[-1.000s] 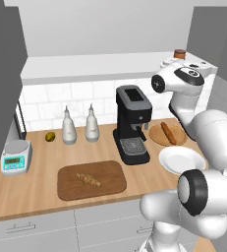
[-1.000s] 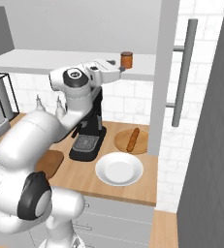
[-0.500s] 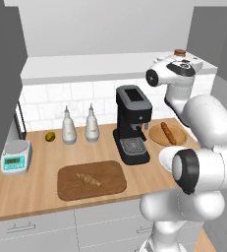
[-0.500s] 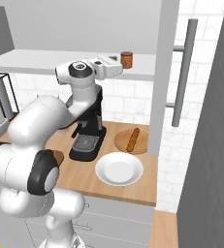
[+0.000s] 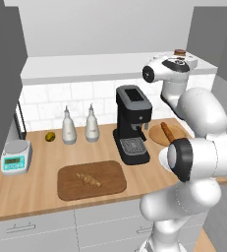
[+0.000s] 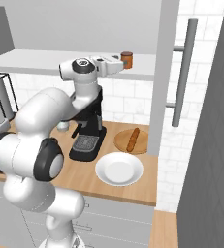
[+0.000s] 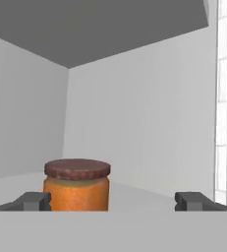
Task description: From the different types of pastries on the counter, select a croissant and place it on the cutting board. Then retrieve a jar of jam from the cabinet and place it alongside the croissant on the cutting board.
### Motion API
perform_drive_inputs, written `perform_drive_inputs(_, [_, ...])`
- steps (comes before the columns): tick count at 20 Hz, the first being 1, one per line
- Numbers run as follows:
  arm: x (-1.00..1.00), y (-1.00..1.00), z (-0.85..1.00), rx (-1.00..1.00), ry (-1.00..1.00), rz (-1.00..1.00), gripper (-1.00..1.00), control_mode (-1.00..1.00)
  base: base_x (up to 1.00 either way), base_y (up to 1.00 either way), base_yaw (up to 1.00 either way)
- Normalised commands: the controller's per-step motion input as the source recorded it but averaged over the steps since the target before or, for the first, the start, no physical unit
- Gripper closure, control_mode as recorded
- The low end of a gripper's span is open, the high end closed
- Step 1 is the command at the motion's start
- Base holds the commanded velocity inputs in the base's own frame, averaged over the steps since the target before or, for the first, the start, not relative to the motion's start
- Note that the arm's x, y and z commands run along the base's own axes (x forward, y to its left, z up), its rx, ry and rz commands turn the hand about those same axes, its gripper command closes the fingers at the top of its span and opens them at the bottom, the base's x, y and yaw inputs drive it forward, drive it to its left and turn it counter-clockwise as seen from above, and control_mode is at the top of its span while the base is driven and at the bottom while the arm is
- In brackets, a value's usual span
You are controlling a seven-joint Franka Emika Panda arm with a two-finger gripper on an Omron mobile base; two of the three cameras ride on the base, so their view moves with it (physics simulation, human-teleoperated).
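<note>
The jar of jam (image 7: 76,184) is seen upright on the white shelf (image 5: 85,66) of the open cabinet, its brown lid on, near the shelf's right end in the base views (image 6: 127,59). In the hand view it is framed between the two finger tips (image 7: 34,201), nearer the left one, and it is not touched by either. The gripper (image 7: 116,202) is held fully spread with nothing grasped; in the right base view it (image 6: 119,65) is seen level with the shelf, just beside the jar.

The croissant (image 5: 88,179) is found lying on the cutting board (image 5: 68,187), which rests on the counter (image 5: 31,192) in front of the two white bottles (image 5: 69,127). The stick-shaped pastry (image 6: 132,139) is seen lying on a small round wooden plate (image 6: 142,144) at the counter's right end, and a white plate (image 6: 119,169) is set just in front of it.

A black coffee machine (image 5: 132,123) is placed between the bottles and the wooden plate. A small scale (image 5: 14,156) is set at the counter's left end, and a small round yellowish-green fruit (image 5: 50,136) lies near the bottles by the tiled wall.
</note>
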Motion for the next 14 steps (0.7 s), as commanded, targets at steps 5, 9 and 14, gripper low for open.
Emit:
perform_drive_inputs(5, [0.21,0.00,0.00,0.00,0.03,0.00,-1.00,-1.00,0.00,0.00,0.00])
perform_drive_inputs(9, [0.22,0.00,0.00,0.00,0.02,0.00,-1.00,-1.00,0.00,0.00,0.00])
perform_drive_inputs(14, [0.22,0.00,0.00,0.00,0.02,0.00,-1.00,-1.00,0.00,0.00,0.00])
